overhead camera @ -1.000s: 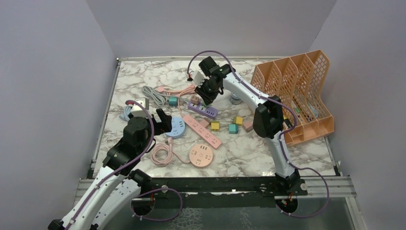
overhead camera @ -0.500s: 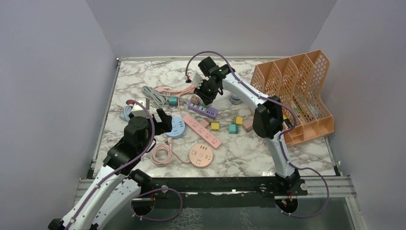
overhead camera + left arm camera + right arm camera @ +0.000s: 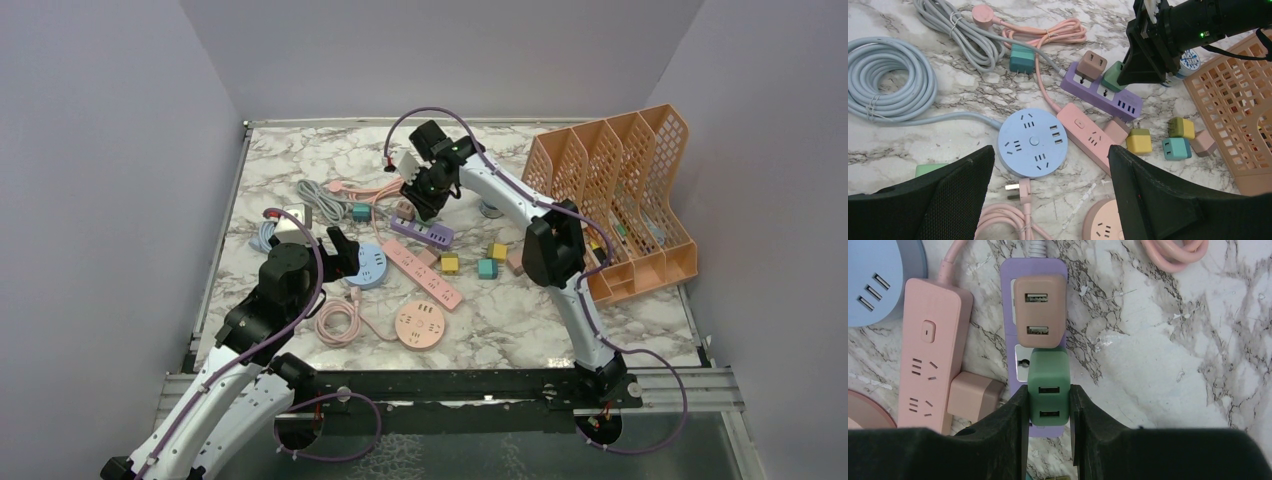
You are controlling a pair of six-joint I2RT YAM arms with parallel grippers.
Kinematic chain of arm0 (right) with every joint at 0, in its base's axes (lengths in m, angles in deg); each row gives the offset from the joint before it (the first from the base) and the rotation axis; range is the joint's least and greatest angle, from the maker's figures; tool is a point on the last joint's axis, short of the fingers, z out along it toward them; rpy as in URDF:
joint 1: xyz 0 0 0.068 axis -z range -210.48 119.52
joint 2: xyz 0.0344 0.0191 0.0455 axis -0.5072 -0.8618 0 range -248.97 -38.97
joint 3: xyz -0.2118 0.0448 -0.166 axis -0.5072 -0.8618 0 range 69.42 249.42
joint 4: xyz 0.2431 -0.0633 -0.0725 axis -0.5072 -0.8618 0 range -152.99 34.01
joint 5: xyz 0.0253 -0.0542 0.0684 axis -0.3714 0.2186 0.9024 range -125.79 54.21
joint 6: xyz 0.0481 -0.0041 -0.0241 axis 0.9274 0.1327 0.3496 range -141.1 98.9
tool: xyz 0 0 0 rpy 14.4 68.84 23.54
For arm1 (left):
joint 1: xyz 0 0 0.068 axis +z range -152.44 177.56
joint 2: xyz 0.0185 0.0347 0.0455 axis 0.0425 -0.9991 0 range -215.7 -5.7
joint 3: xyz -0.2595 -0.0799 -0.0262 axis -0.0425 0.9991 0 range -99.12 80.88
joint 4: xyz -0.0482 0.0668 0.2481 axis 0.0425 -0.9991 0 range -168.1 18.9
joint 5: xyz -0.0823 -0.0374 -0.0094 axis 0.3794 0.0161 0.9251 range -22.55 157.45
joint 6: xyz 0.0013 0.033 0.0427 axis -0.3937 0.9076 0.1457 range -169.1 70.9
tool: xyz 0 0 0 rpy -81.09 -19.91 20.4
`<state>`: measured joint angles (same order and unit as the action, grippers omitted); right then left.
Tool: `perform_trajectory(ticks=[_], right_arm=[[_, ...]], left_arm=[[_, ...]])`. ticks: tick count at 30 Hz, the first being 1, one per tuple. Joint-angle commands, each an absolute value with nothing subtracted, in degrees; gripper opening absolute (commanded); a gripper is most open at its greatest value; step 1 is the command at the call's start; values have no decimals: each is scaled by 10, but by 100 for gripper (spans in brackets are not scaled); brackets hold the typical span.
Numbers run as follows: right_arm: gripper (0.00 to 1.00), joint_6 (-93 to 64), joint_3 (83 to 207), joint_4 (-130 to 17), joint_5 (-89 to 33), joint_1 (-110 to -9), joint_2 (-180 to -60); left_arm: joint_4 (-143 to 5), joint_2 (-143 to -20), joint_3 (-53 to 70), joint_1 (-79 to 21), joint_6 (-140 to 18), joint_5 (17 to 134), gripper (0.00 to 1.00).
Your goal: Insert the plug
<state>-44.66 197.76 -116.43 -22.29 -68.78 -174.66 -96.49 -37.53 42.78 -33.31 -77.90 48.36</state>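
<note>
My right gripper (image 3: 1049, 397) is shut on a green plug cube (image 3: 1048, 382), one finger on each side. It holds the cube on the purple power strip (image 3: 1034, 270), right beside a tan plug cube (image 3: 1039, 312) that sits in the strip. Its prongs are hidden. In the top view the right gripper (image 3: 422, 203) is over the purple strip (image 3: 432, 234) at the table's middle back. The left wrist view shows the green cube (image 3: 1111, 76) slightly tilted on the strip (image 3: 1108, 99). My left gripper (image 3: 1050, 155) is open and empty above a blue round socket hub (image 3: 1030, 142).
A pink power strip (image 3: 425, 273), a pink round hub (image 3: 419, 324) and a coiled pink cable (image 3: 340, 322) lie at the front. Loose yellow (image 3: 449, 262) and teal (image 3: 487, 268) plug cubes lie to the right. Grey cables (image 3: 888, 85) lie at the left. An orange file rack (image 3: 620, 195) stands at the right.
My right gripper has shifted slightly to the left with the green plug cube over the purple strip. The left arm has not moved.
</note>
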Motion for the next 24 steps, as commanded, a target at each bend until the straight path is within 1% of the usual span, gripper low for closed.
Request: perform_trajectory(ticks=[1, 6, 12, 18, 24], right_arm=[[11, -433, 1973, -1178, -254, -698, -1801], [2, -431, 1945, -1174, -275, -699, -1817], [1, -435, 1839, -1128, -277, -699, -1824], [1, -431, 1795, -1109, -270, -699, -1839], [1, -417, 1744, -1044, -263, -699, -1799]], left_arm=[[-962, -375, 420, -332, -778, 485, 87], [-962, -375, 420, -332, -778, 483, 87], [-962, -374, 421, -332, -778, 482, 87], [-961, -376, 421, -332, -778, 482, 87], [-962, -373, 421, -332, -778, 483, 87]])
